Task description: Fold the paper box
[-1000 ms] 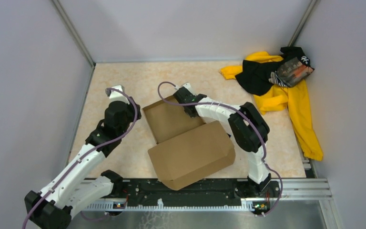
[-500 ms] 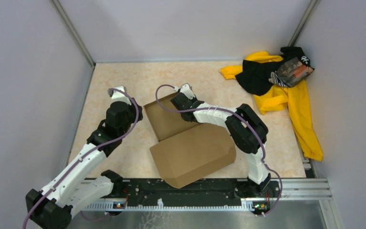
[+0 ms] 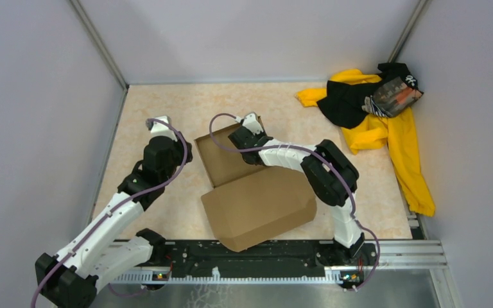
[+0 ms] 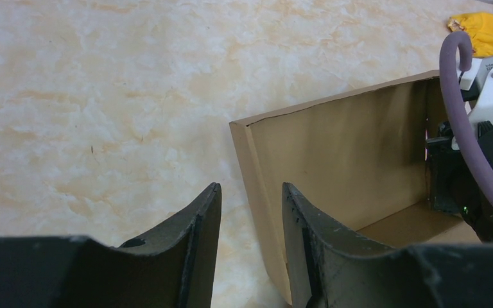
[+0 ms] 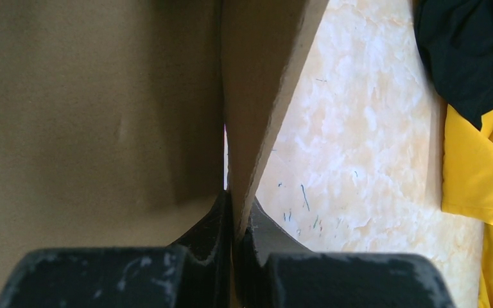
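The paper box (image 3: 257, 208) is plain brown cardboard. Its open tray (image 3: 221, 163) lies mid-table and its wide lid flap spreads toward the near edge. My right gripper (image 3: 239, 142) reaches over the tray's far right wall. In the right wrist view that gripper (image 5: 236, 204) is shut on the thin edge of the wall (image 5: 257, 96). My left gripper (image 3: 188, 149) is well above the table, to the left of the tray. The left wrist view shows this gripper (image 4: 250, 187) open, with nothing in the gap and the tray's wall beyond the fingers.
A yellow-and-black cloth pile (image 3: 375, 112) lies at the back right, and its edge shows in the right wrist view (image 5: 478, 154). Grey walls close in the table on three sides. A black rail (image 3: 263, 256) with the arm bases runs along the near edge.
My right gripper has turned a little with the box wall in it, and the tray has shifted slightly. In the last half second almost nothing has moved.
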Controlling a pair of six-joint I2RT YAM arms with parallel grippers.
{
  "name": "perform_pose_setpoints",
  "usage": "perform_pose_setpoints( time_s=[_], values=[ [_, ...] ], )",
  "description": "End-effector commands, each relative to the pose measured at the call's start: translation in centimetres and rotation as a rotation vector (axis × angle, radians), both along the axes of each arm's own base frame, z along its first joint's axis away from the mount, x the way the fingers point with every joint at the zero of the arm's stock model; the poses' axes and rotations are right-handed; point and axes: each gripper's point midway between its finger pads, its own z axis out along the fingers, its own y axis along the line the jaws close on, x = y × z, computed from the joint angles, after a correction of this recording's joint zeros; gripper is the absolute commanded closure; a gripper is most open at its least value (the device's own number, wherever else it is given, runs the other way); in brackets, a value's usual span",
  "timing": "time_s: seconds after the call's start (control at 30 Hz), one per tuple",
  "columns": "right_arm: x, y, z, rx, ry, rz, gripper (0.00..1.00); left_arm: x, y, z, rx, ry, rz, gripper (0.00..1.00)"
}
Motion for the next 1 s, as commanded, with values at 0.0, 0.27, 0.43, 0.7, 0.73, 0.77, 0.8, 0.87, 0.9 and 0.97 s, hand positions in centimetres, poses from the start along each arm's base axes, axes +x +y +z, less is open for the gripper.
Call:
perform_pose_setpoints(
  time_s=[0.0, 0.27, 0.43, 0.7, 0.73, 0.77, 0.8, 0.87, 0.9, 0.97],
  values=[
    [-1.3, -0.8, -3.4, -0.06, 0.098, 0.009, 0.99, 0.3, -0.1, 0.5, -0.019, -0.014, 0.004, 0.54],
    [-1.5, 0.4, -1.1, 0.086, 0.142, 0.053, 0.84, 0.1, 0.0, 1.1, -0.023, -0.013, 0.003, 0.54],
    [-1.7, 0.6, 0.6, 0.168, 0.153, 0.081, 0.72, 0.0, 0.0, 1.1, -0.019, 0.0, 0.0, 0.54],
    [-1.7, 0.7, 3.0, 0.238, 0.139, 0.114, 0.62, -0.2, 0.1, 1.7, -0.015, 0.01, -0.002, 0.55],
    [-1.8, 0.6, 3.2, 0.251, 0.135, 0.116, 0.61, -0.3, 0.1, 2.0, -0.017, 0.006, -0.001, 0.55],
    [-1.8, 0.5, 3.5, 0.263, 0.128, 0.116, 0.59, -0.3, 0.1, 2.1, -0.016, 0.006, -0.001, 0.55],
    [-1.8, 0.4, 3.8, 0.273, 0.122, 0.118, 0.58, -0.3, 0.1, 2.1, -0.017, 0.005, -0.002, 0.55],
    [-1.8, 0.4, 4.7, 0.306, 0.102, 0.128, 0.55, -0.3, 0.1, 2.2, -0.015, 0.008, -0.002, 0.55],
    [-1.8, 0.3, 5.1, 0.322, 0.094, 0.132, 0.54, -0.3, 0.1, 2.3, -0.016, 0.008, -0.004, 0.55],
    [-1.9, 0.2, 5.8, 0.363, 0.079, 0.14, 0.54, -0.3, 0.0, 2.3, -0.019, 0.011, -0.004, 0.56]
  ],
)
